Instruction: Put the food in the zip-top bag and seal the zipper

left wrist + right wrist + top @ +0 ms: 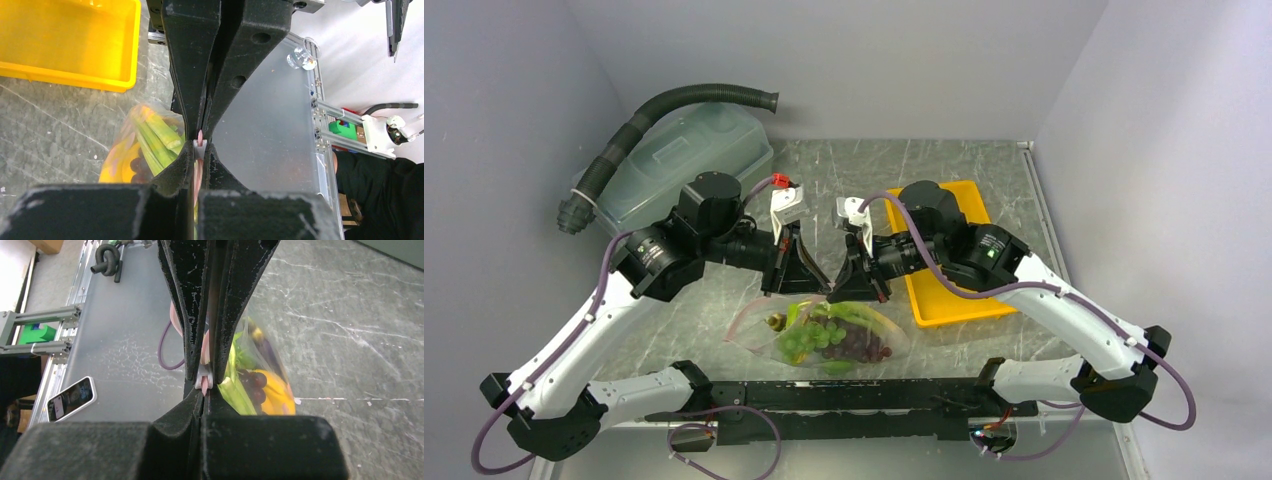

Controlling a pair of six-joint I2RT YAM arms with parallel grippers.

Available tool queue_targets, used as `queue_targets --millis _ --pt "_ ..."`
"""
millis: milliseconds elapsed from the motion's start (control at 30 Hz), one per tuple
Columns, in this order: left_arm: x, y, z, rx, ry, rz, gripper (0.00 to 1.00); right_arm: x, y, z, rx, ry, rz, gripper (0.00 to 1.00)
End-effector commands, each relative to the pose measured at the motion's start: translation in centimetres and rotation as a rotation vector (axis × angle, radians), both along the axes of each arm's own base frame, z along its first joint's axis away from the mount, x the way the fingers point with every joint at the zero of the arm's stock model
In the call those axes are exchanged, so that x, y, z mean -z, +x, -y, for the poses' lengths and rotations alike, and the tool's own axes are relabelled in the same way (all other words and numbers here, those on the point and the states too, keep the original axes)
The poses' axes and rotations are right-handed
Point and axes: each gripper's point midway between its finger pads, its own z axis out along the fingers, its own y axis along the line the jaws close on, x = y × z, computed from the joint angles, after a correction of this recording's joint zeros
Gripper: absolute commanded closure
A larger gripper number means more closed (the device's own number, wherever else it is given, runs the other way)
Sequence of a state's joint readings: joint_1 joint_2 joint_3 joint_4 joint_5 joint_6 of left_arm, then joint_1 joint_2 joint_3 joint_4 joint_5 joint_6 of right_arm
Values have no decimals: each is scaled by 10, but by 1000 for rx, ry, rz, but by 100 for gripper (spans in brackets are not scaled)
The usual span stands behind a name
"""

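the counter (874, 160) is a grey, marbled surface, scratched all over. right under the left pincer (798, 292) and the right pincer (856, 296), spreading from them toward the near edge, the clear zip-top bag (754, 328) hangs above it, full of food (849, 342). a yellow tray (944, 300) lies just beside the right pincer, on its outer side. a translucent lidded tub (686, 158) sits beyond the left pincer, toward the far left corner.

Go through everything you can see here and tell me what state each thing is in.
Clear floppy plastic zip-top bag: filled, mouth edge pinched by both grippers.
Small toy food: inside the bag.
Thin pale pinkish zipper strip: clamped; whether it is sealed cannot be told.
Left gripper: shut on the zipper strip.
Right gripper: shut on the zipper strip.
Yellow plastic tray: right way up.
Large translucent tub: lid on.
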State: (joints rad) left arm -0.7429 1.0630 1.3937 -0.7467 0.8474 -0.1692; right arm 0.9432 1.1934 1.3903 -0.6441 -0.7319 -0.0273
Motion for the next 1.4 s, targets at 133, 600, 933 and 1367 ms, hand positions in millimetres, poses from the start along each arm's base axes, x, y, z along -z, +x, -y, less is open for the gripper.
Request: queue_targets --millis 133,600,933,1367 --pt "-34 -8 -7 18 -77 112 100 -45 -4 11 21 119 98 100" --pt "-37 -16 -24 -23 -61 147 100 -67 3 26 91 141 120 100" --pt "-39 -21 -33 -54 -69 158 100 -63 9 36 145 128 109 100" --pt "-37 -26 -44 -98 -57 162 100 -59 24 56 276 120 95 100"
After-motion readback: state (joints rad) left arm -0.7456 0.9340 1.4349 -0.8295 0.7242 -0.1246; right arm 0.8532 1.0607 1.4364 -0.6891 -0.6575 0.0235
